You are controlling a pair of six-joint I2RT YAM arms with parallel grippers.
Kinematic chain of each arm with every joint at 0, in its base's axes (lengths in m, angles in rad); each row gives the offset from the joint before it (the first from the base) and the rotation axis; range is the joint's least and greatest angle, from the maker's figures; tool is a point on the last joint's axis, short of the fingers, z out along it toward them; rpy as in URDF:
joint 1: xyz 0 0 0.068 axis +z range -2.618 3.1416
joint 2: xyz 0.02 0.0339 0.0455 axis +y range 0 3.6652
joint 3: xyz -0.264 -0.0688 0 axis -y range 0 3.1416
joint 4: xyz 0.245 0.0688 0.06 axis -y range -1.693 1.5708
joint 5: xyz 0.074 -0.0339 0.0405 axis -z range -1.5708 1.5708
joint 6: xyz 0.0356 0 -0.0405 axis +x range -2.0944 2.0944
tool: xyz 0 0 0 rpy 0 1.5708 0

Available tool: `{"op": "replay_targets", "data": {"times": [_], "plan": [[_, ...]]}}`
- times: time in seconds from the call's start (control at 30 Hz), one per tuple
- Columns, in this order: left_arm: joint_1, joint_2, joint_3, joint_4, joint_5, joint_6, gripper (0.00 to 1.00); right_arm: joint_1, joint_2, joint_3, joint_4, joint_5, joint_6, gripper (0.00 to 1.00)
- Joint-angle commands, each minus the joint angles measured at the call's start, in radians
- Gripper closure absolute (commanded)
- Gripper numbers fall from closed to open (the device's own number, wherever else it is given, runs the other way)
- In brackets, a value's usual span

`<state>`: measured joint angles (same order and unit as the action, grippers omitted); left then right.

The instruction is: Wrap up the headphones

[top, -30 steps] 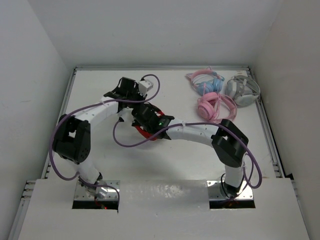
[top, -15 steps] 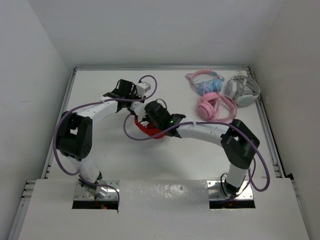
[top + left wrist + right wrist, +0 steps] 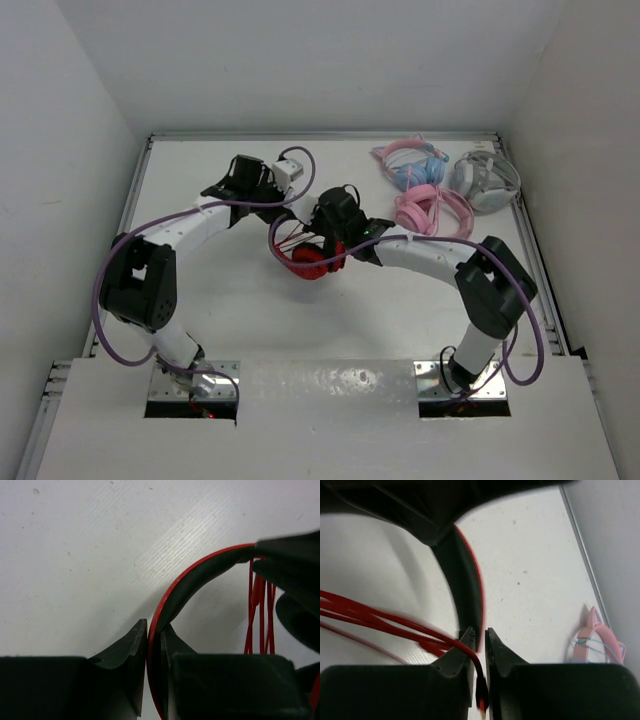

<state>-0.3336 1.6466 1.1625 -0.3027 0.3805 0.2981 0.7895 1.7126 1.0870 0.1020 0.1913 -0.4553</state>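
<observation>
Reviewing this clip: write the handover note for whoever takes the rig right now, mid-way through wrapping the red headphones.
Grippers: the left gripper is shut on the headband of the red headphones. The right gripper is opening around the cable near its plug end, beside the headband.
Position: the headphones are in the middle of the table, between the arms. The pink headphones and grey-white headphones lie apart, far right.
Done: several cable strands run side by side near the headband.
Left: probably wind the remaining cable, secure the end, release.
</observation>
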Motion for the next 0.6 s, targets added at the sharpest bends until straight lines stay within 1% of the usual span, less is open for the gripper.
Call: {"op": "replay_targets", "data": {"times": [0.0, 0.03, 0.07, 0.1, 0.17, 0.27, 0.37, 0.4, 0.5, 0.57], "plan": [[0.008, -0.038, 0.009, -0.042, 0.072, 0.018, 1.0, -0.042, 0.039, 0.03, -0.016, -0.012, 0.006, 0.85], [0.01, -0.037, 0.017, -0.047, 0.063, -0.002, 1.0, -0.042, 0.047, 0.048, -0.033, -0.027, 0.01, 0.83], [0.008, -0.033, 0.023, -0.053, 0.026, -0.011, 1.0, -0.042, 0.051, 0.056, -0.047, -0.059, 0.013, 0.77], [0.01, -0.028, 0.044, -0.067, -0.001, -0.039, 1.0, -0.042, 0.056, 0.063, -0.067, -0.073, 0.021, 0.75], [0.01, -0.008, 0.077, -0.096, -0.096, -0.056, 1.0, -0.042, 0.051, 0.059, -0.071, -0.104, 0.021, 0.73], [0.015, 0.001, 0.118, -0.136, -0.141, -0.054, 1.0, -0.042, 0.041, 0.037, -0.073, -0.115, 0.012, 0.71], [0.015, -0.013, 0.129, -0.139, -0.178, -0.047, 1.0, -0.042, 0.041, 0.028, -0.079, -0.067, -0.002, 0.64], [0.015, -0.014, 0.132, -0.141, -0.19, -0.04, 1.0, -0.042, 0.039, 0.022, -0.081, -0.025, -0.003, 0.57], [0.015, -0.022, 0.147, -0.15, -0.219, -0.027, 1.0, -0.053, 0.032, 0.011, -0.078, 0.045, -0.002, 0.48], [0.016, -0.025, 0.155, -0.153, -0.229, -0.021, 1.0, -0.067, 0.025, 0.008, -0.076, 0.062, 0.018, 0.48]]}}
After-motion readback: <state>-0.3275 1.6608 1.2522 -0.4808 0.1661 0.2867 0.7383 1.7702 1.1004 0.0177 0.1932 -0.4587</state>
